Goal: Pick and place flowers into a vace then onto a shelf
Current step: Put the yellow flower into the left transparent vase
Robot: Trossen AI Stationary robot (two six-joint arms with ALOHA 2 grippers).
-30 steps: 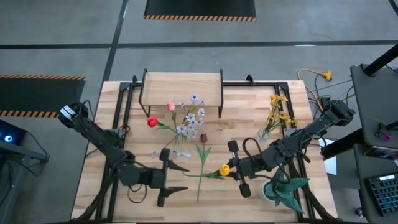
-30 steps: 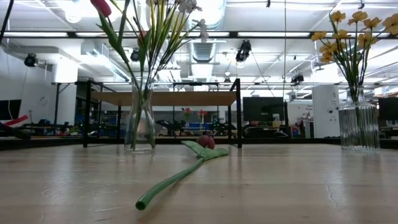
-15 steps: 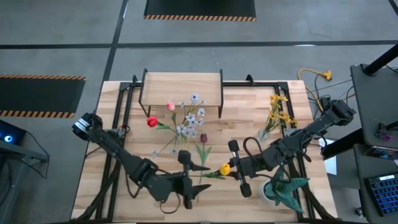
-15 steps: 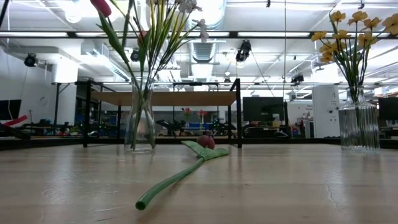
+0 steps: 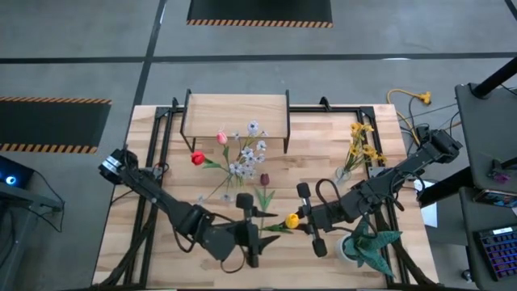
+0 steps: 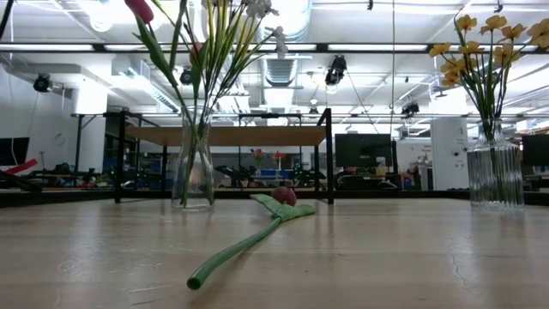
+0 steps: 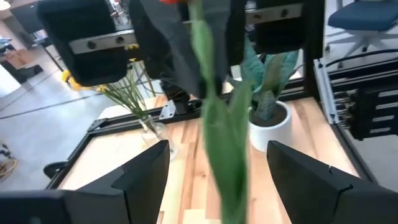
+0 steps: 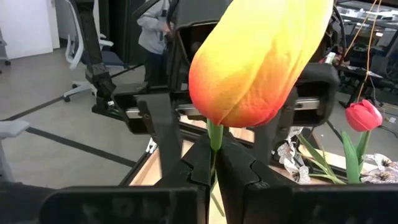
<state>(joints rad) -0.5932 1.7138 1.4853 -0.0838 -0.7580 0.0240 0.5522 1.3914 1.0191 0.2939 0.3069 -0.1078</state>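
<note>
Right end effector clenched on the thin green stem just under the bloom of a yellow-orange artificial tulip, held above the light wooden table near its front middle; bloom filling the right wrist view, stem pinched between the two dark fingers; green stem and leaves of that tulip stretching toward the left end effector, whose jaws stand released, one on each side of the stem, with the leafy stem running between the spread fingers without visible contact; dark maroon tulip with a long green stem lying flat on the table, bloom toward the back; clear glass vase upright behind it, holding red, pink and small pale blossoms; second clear ribbed vase with a yellow-bloomed bunch near the right edge; small low shelf with a light wooden top board and thin black legs at the back middle of the table, top bare; green spiky-leaved plant in a white pot at the front right, beside the right arm; a person in a grey top far off in the room.
</note>
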